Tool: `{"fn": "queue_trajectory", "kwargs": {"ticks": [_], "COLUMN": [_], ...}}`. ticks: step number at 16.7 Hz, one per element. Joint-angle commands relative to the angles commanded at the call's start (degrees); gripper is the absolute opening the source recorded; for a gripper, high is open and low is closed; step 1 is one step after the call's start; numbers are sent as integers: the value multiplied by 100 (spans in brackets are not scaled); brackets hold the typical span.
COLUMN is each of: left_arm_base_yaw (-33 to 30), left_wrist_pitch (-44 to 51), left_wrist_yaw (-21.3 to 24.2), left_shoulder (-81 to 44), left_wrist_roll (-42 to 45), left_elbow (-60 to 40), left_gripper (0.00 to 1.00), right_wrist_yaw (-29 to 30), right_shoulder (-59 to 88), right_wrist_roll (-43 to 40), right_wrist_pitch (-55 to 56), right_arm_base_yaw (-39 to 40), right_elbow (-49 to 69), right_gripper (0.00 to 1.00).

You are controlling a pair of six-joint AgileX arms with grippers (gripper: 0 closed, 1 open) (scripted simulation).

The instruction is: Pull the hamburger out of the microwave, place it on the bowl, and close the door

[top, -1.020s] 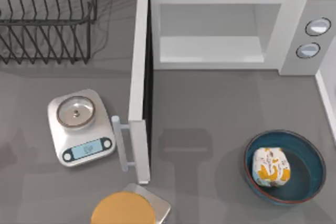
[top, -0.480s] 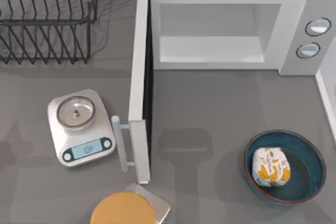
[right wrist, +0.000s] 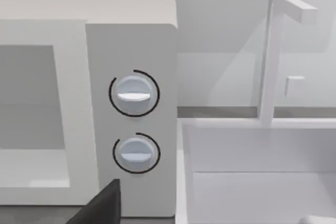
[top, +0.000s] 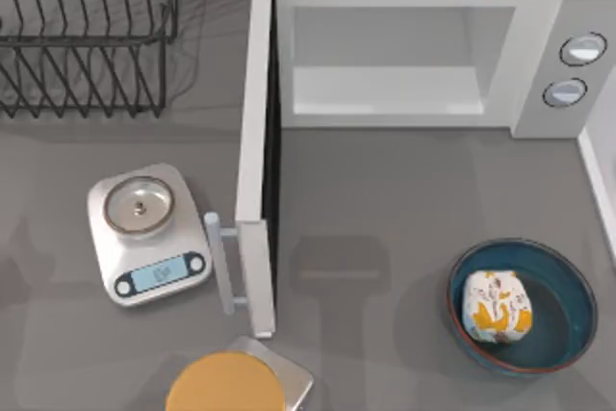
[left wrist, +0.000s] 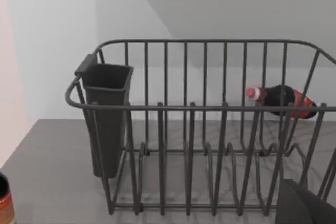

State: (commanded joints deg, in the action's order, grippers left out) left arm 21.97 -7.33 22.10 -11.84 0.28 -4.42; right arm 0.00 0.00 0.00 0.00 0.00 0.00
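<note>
Both grippers' finger state cannot be told. Hamburger (top: 498,307) sits inside bowl (top: 568,320), toward its left. Door (top: 256,170) stands fully open on microwave (top: 539,55); bowl's lower rim is in view.

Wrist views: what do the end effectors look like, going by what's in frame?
Little to go on. The left end effector appears as a dark grey, rounded matte piece at the frame's corner, near the rack. The right end effector appears as a dark grey, angular wedge below the microwave knobs. No cables or markings visible on either.
</note>
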Motion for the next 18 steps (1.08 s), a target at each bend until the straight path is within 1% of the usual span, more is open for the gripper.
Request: {"fn": "queue_trajectory", "kwargs": {"ticks": [2, 4, 10, 12, 14, 18], "left_arm_base_yaw": [147, 230, 144, -162, -698, -2295], "left_wrist_pitch": [-502, -783, -751, -456, 26, 1334], "left_wrist_yaw": [148, 233, 163, -105, -537, -1755], "left_shoulder": [-454, -725, -829, -1130, -1656, -3077], "left_wrist_roll": [7, 12, -33, -210, -482, -1173], "left_elbow": [30, 56, -21, -317, -793, -1990], "left_gripper": [0, 0, 0, 0, 0, 0], "right_wrist_yaw": [0, 0, 0, 0, 0, 0], "right_shoulder": [0, 0, 0, 0, 0, 0], "right_wrist_roll": [0, 0, 0, 0, 0, 0], "right_wrist_pitch": [0, 0, 0, 0, 0, 0], "right_arm_base_yaw": [0, 0, 0, 0, 0, 0], "right_elbow": [0, 0, 0, 0, 0, 0], "right_gripper": [100, 100, 100, 100, 100, 100]}}
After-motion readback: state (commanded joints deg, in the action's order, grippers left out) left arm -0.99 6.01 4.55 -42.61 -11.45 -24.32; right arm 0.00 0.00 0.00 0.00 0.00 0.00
